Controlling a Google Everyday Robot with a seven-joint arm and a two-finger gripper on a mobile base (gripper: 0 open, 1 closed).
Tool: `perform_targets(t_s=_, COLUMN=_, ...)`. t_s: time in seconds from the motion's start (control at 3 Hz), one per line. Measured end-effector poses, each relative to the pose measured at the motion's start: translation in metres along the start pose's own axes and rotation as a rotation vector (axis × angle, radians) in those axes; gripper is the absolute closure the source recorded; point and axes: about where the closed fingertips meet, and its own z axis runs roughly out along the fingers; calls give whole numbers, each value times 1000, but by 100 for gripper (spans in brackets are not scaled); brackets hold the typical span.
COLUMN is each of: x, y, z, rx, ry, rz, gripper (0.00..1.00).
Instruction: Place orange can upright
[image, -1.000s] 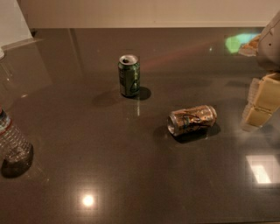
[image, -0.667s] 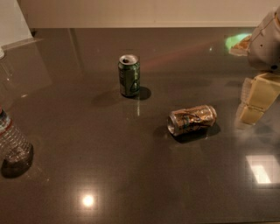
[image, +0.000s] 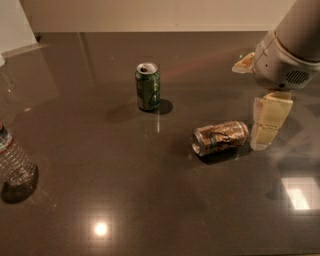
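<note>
Biggest worry is the desk (image: 150, 195): it's slick and glossy, so anything I bump will probably skid. My tool (image: 264, 137) hangs low with nothing in it. It is fully open. The orange can (image: 220, 138) lies on its side just beside the tool, one end facing it. A sloppy approach could shove or roll it away, maybe toward the green can (image: 148, 86) standing well beyond it. My arm is cut off at the corner, and the water bottle (image: 15, 165) far across from the tool is cropped too.
</note>
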Motion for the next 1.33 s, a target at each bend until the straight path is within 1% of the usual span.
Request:
perform_targets(t_s=0.33, x=-9, y=3, z=26, rx=-67, ry=14, rz=-77, gripper=0)
perform_targets(t_s=0.67, x=-13, y=8, z=46, rx=-120, ry=17, rz=-128, gripper=0)
perform_targets(t_s=1.0, x=-18, y=13, z=62, rx=-155, ry=15, rz=-169, gripper=0)
perform_targets(t_s=1.33, x=-19, y=14, z=72, rx=-163, ry=7, rz=-187, gripper=0)
